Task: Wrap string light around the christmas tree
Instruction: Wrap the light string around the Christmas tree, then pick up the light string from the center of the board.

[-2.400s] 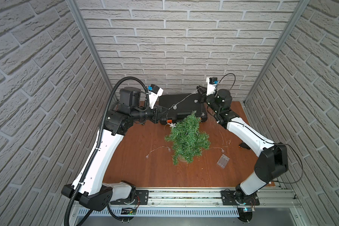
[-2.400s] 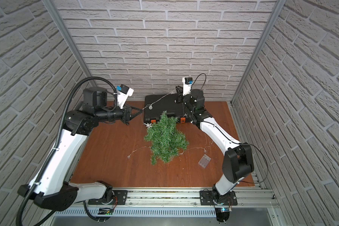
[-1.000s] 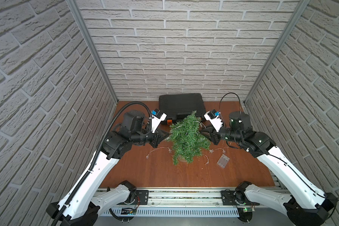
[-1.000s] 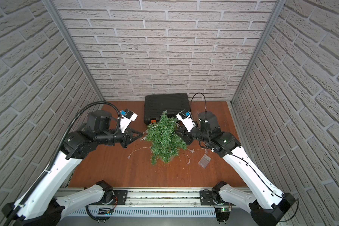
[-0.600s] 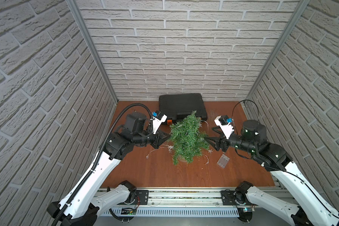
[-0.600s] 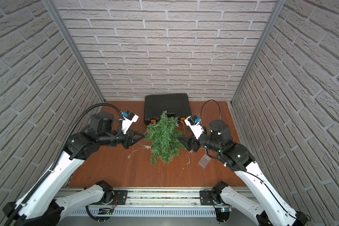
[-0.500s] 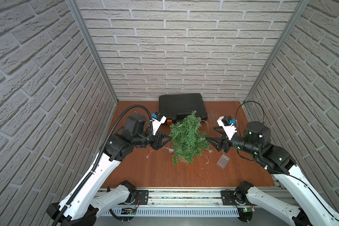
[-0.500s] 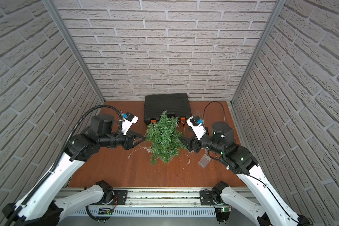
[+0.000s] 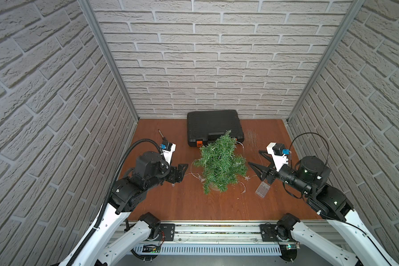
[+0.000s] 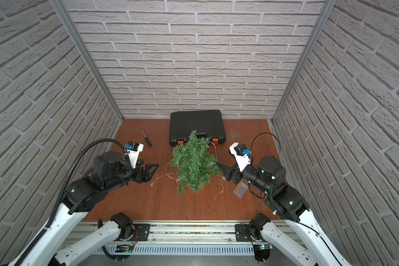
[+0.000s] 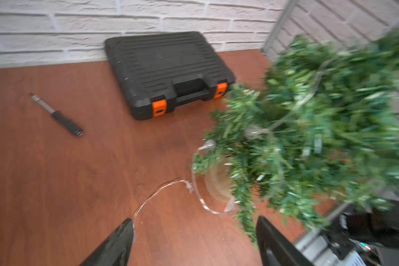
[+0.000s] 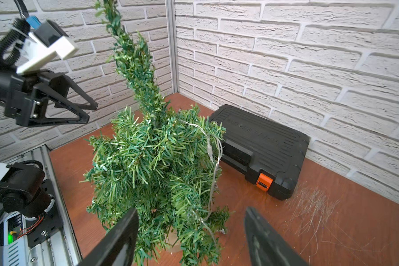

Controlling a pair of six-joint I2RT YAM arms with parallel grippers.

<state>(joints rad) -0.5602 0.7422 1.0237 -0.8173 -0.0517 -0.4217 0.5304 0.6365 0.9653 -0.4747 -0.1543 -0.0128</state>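
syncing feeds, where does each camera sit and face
top views: overhead at front, looking down on the christmas tree; left arm and right arm show
left wrist: on left arm, facing tree and black case; open left claw shows
right wrist: on right arm, facing tree and case; open right claw shows
all share tree and case

You're looking at a robot lab cell: brick-pattern panels, an aluminium rail edging the wooden tabletop

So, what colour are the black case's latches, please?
Orange latches, clearest in the left wrist view.
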